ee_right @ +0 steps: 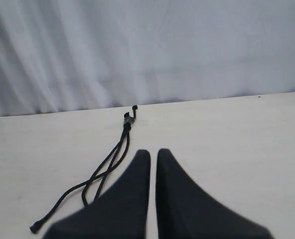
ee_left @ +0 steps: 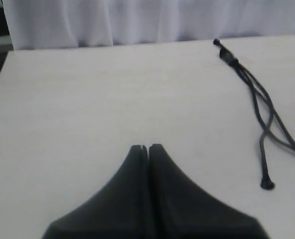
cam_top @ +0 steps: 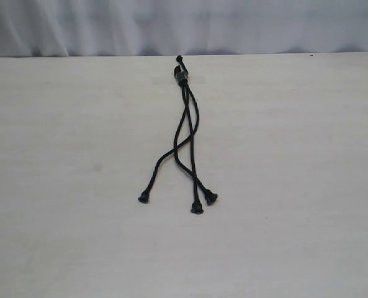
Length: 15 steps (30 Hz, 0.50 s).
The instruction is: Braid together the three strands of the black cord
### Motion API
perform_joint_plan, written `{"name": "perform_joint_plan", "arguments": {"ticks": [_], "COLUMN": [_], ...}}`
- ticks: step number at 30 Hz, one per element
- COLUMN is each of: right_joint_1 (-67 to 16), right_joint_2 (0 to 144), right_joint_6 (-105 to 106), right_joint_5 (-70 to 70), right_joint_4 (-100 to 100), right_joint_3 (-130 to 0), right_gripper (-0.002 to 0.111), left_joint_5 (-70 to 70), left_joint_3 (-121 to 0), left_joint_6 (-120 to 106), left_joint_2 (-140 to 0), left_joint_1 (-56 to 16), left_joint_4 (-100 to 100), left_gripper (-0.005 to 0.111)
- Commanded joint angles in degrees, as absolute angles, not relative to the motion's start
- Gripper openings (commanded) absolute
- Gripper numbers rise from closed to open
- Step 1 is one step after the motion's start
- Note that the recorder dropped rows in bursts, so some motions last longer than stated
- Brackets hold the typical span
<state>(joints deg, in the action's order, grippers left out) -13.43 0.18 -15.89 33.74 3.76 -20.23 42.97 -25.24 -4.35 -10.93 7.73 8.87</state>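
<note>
The black cord (cam_top: 182, 77) lies on the pale table, its knot at the far end. The three strands run toward the near side and cross loosely halfway down. Their flared tips rest apart at the left (cam_top: 144, 198), the middle (cam_top: 197, 208) and the right (cam_top: 211, 198). Neither gripper shows in the exterior view. My left gripper (ee_left: 147, 147) is shut and empty over bare table, well to one side of the cord (ee_left: 230, 59). My right gripper (ee_right: 153, 153) holds nothing, its fingers almost together with a thin slit, and the cord (ee_right: 128, 121) lies beside and beyond it.
The table (cam_top: 59, 186) is a pale, flat surface. A white curtain (cam_top: 184, 25) hangs behind its far edge. The knot end of the cord sits close to that far edge.
</note>
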Motion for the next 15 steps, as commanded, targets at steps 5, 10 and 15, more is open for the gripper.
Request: {"name": "perform_joint_plan", "arguments": {"ticks": [5, 10, 15], "right_joint_1": [-13.3, -13.3, -11.9], "right_joint_2": [0.0, 0.0, 0.0], "right_joint_6": [-16.3, -16.3, -16.3], "right_joint_5": [21.0, 19.2, 19.2], "right_joint_4": [4.4, 3.9, 3.6], "right_joint_3": [-0.1, 0.0, 0.0], "right_gripper": [0.004, 0.004, 0.004], "left_joint_5": [20.8, 20.7, 21.5], "left_joint_3": [-8.2, -1.7, 0.0], "left_joint_6": [-4.5, -4.5, -4.5], "left_joint_2": [0.0, 0.0, 0.0], "left_joint_1": [7.3, 7.3, 7.3], "left_joint_4": [8.2, 8.2, 8.2], "left_gripper": [0.000, 0.000, 0.000]}}
